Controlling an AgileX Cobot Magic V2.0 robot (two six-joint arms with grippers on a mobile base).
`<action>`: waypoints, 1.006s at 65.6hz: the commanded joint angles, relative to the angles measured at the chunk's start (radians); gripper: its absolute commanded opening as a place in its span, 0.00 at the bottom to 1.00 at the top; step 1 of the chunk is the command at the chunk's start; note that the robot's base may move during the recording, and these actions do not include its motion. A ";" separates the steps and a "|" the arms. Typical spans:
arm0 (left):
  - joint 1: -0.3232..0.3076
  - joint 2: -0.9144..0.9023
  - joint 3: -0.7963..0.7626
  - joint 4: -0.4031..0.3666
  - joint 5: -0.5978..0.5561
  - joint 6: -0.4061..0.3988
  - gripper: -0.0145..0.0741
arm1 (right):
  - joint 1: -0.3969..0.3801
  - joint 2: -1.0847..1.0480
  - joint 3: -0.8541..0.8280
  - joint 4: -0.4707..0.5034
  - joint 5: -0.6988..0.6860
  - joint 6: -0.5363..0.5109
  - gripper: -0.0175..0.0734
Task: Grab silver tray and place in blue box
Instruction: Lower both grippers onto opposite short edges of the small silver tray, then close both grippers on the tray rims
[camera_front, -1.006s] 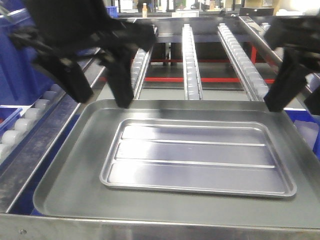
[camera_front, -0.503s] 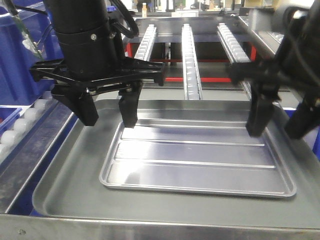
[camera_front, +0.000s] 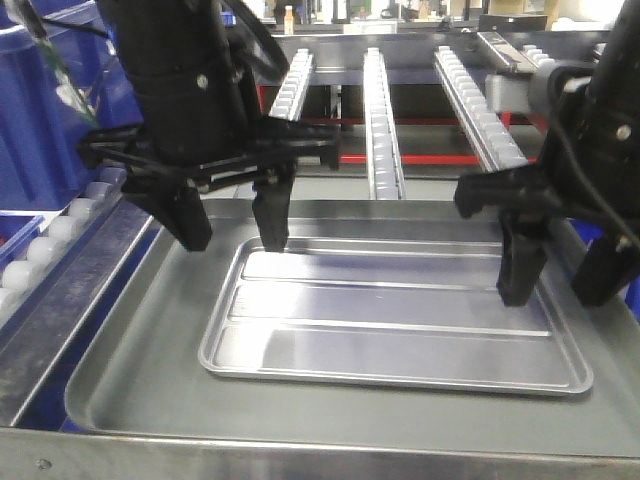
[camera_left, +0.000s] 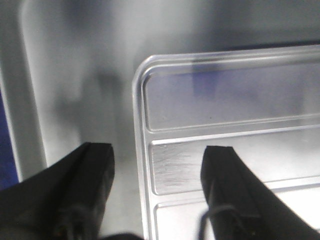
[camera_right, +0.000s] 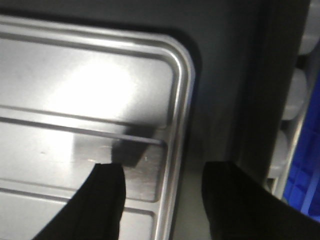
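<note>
Wall of blue box (camera_front: 30, 150) cut off at far left. Left tool (camera_front: 233, 240) open, black fingers straddling left rim of shiny, ribbed silver tray (camera_front: 390, 320), flat inside dull grey tray (camera_front: 140, 340). Right tool (camera_front: 555, 295) open, straddling right rim. Roller rails (camera_front: 380, 130) behind.

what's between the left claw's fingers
In the left wrist view, the side rim of the silver tray and a strip of grey tray floor lie between the left claw fingers.
</note>
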 joint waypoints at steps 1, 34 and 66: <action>0.001 -0.028 -0.031 0.012 -0.024 -0.011 0.49 | -0.006 -0.022 -0.031 -0.014 -0.038 0.000 0.69; 0.001 0.054 -0.031 0.010 -0.002 -0.011 0.49 | -0.006 -0.010 -0.031 -0.014 -0.097 0.000 0.66; 0.001 0.054 -0.031 0.016 -0.002 -0.011 0.08 | -0.006 0.050 -0.030 -0.014 -0.048 0.000 0.24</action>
